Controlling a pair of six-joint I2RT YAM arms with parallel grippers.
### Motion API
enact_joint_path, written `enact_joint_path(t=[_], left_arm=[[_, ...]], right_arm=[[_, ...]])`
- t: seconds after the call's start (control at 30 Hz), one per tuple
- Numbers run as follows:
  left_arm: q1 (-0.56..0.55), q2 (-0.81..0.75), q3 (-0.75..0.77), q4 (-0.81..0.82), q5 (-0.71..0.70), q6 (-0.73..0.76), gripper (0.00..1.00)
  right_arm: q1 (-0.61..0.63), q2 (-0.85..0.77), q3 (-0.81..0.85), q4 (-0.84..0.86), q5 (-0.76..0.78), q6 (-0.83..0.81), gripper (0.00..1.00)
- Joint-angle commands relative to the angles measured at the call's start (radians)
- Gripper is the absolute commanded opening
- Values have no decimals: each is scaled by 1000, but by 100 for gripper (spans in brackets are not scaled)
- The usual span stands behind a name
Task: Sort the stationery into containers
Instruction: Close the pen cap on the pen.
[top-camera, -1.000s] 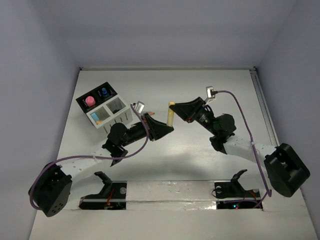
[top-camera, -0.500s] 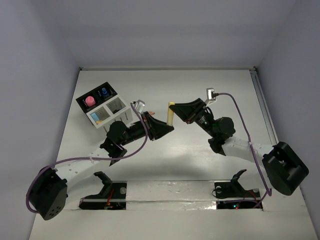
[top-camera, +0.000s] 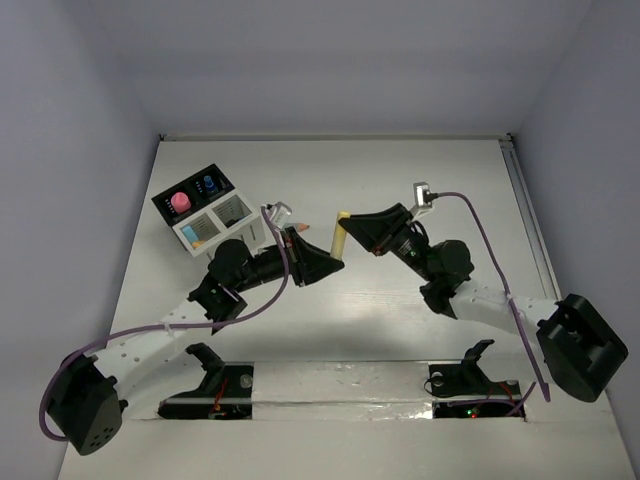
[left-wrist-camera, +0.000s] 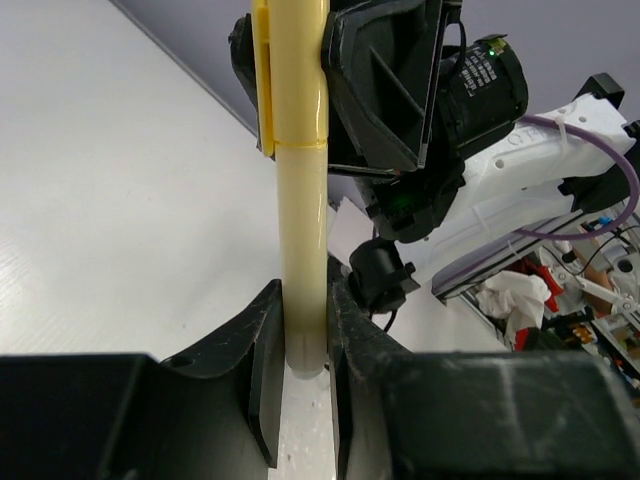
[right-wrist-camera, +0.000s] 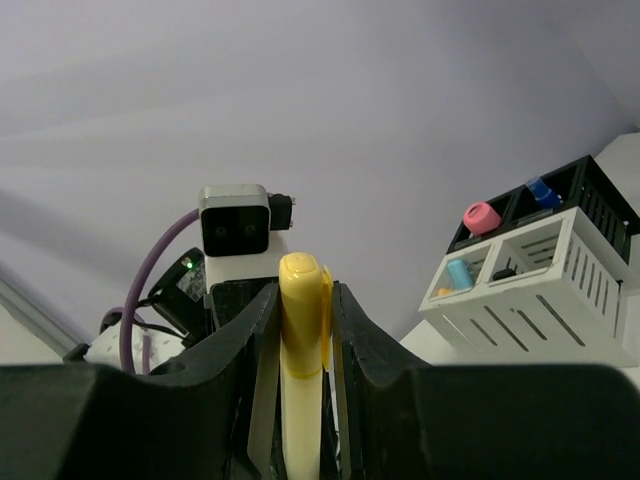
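wrist views: yellow marker pinched at both ends by left gripper and right gripper | top view: marker held mid-table, right of organizer | organizer: pink cap, blue bottle in black cells; light-blue stick in white

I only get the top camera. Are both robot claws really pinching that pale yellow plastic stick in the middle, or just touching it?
Observer: Really pinching. The left wrist view shows the left gripper shut on the bottom end of the pale yellow plastic marker.
Child: And the other claw?
Observer: The right wrist view shows the right gripper shut on the other end, around the brighter yellow clipped cap.
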Motion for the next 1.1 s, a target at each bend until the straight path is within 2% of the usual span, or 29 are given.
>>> enact_joint_path(t=[0.0, 0.17, 0.5, 0.8, 1.07], left_arm=[[54, -72, 178, 232, -180, 30, 0], [54, -74, 235, 169, -184, 37, 0], [63, -30, 448, -36, -223, 115, 0], [126, -5, 635, -177, -226, 192, 0], [184, -8, 681, -208, -174, 192, 0]], right_arm=[[77, 39, -107, -238, -242, -60, 0], [111, 44, -109, -278, -261, -61, 0], [228, 29, 1, -471, -247, -114, 0], [237, 27, -43, -479, -216, -95, 0], [237, 38, 7, -545, -188, -152, 0]])
